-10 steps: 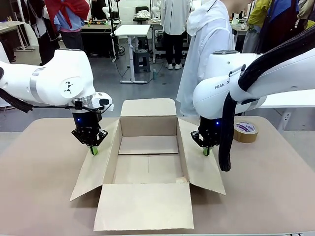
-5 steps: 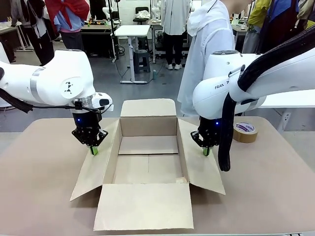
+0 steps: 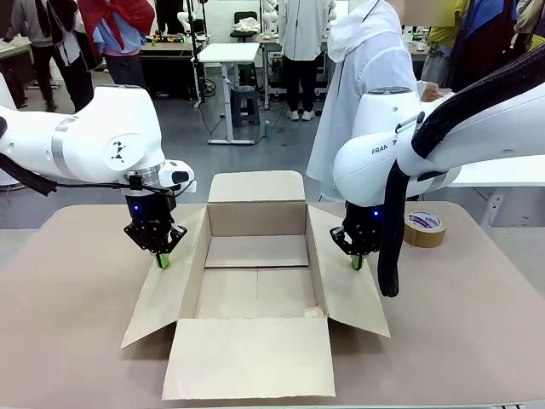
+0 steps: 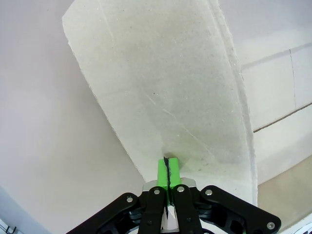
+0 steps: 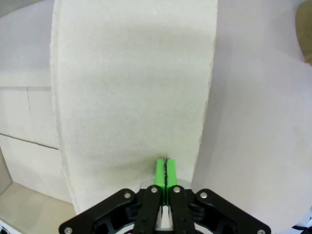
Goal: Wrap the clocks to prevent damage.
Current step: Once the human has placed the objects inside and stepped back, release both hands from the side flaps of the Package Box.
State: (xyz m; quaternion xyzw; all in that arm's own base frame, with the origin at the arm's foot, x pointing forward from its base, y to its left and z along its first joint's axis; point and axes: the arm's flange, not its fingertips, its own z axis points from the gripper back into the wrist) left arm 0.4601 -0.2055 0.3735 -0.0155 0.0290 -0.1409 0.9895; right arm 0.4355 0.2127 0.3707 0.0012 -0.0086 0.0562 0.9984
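Plain brown carton (image 3: 255,294), green-padded grippers

Bright even light, overexposed wrist views

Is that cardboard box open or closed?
Open: all four flaps of the cardboard box are folded back outward, and its bare floor shows.

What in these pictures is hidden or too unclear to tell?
- The tape roll: in the front view, its label is too small to read.
- Whether the left gripper and right gripper press the box flaps or just touch: in the wrist views, the shut pads cover the contact spot.
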